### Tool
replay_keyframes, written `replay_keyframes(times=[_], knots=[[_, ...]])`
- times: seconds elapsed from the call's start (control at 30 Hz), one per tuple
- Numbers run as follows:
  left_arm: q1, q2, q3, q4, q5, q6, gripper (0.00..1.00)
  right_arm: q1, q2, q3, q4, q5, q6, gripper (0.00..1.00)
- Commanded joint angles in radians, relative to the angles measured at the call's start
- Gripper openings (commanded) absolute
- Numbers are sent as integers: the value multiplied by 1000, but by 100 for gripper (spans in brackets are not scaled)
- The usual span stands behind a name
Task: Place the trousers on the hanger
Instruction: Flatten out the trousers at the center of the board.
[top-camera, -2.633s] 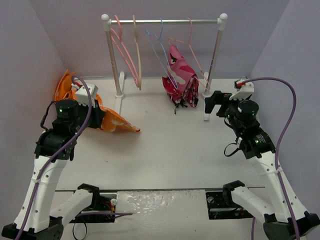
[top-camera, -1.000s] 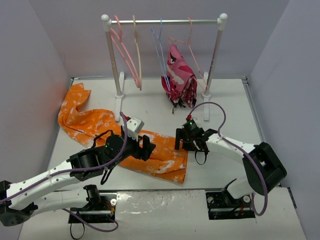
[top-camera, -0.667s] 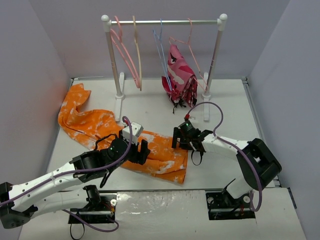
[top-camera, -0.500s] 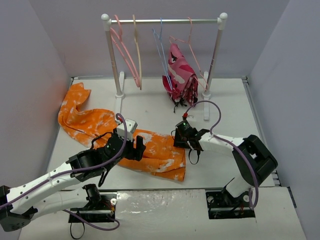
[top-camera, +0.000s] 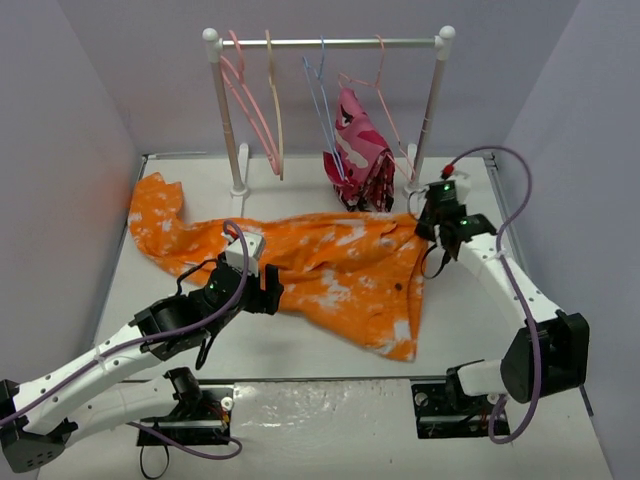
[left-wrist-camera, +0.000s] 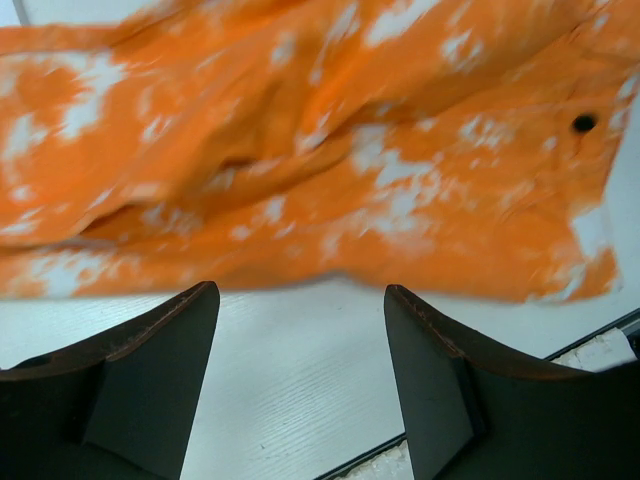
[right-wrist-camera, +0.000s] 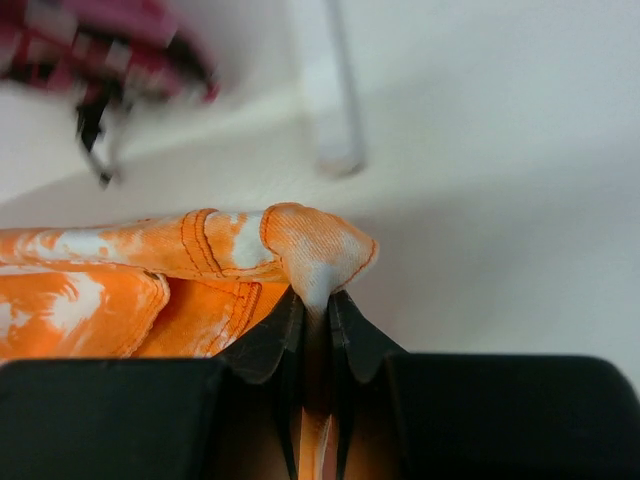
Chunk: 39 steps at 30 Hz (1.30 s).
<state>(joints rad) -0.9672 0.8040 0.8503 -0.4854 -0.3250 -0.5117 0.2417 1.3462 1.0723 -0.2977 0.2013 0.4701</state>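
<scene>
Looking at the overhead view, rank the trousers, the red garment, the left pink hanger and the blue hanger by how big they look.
1. Trousers: spread out flat, by far the largest.
2. Red garment: hanging, clearly smaller.
3. Pink hanger and blue hanger: both thin, seen nearly edge-on and about alike, so I won't rank them.

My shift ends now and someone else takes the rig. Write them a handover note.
Right gripper: shut on a corner of the trousers, near the rack's right post.
Left gripper: open, empty, at the trousers' near edge.
Trousers lie spread on the table.
Pink hanger hangs bare on the rail.
Done: trousers gripped.
Left: drape them over the hanger.
</scene>
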Motion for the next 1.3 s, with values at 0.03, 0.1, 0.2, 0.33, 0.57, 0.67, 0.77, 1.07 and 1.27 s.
replay_keyframes(times=[0.03, 0.1, 0.2, 0.33, 0.57, 0.67, 0.77, 1.07, 1.27], knots=[[11, 18, 15, 77, 26, -4, 64, -242, 54, 107, -64, 23, -131, 2], [12, 28, 18, 83, 34, -4, 64, -303, 107, 158, -63, 4, -127, 0], [13, 39, 21, 88, 42, -5, 64, -335, 195, 240, -66, 36, -101, 0], [17, 56, 25, 81, 32, -12, 64, -342, 247, 325, -70, 20, -80, 37], [85, 95, 5, 85, 16, -49, 64, -265, 139, 65, -58, -31, 43, 75], [142, 115, -10, 106, 64, -64, 64, -228, 67, -92, -18, -61, 104, 75], [182, 131, -10, 118, 91, -64, 63, -190, 21, -242, 45, -116, 181, 74], [275, 147, -12, 76, 95, -80, 63, -235, 115, -371, 168, -148, 262, 73], [361, 136, -17, 10, 104, -131, 64, -405, 175, -327, 190, -80, 286, 72]])
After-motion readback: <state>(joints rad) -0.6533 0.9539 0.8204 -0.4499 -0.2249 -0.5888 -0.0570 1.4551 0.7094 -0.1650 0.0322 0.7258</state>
